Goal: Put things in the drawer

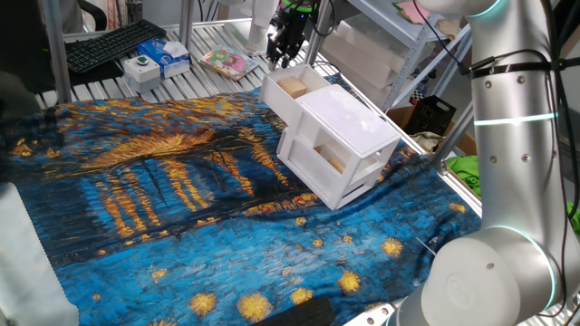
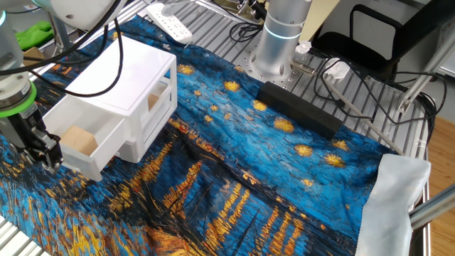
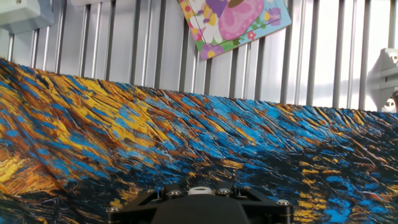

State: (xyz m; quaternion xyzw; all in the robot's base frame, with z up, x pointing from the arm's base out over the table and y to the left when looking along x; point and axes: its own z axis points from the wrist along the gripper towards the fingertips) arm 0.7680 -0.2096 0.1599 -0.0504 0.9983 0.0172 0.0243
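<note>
A painted cloth is spread over the table, and the white cabinet is taken as the landmark, standing tilted on it. The upper drawer is pulled out of the cabinet's front, and the tan block is seen lying inside it, so the placing step appears done. A second tan shape shows in the lower drawer's slot, though what it is cannot be told. The gripper is held just beyond the drawer's outer end, close to its front wall; whether its fingers are apart or together cannot be told, since the hand view shows only cloth and metal slats. The step in hand is judged to be closing: the drawer's front would need to be met squarely and pushed straight toward the cabinet, which, being light, might slide.
</note>
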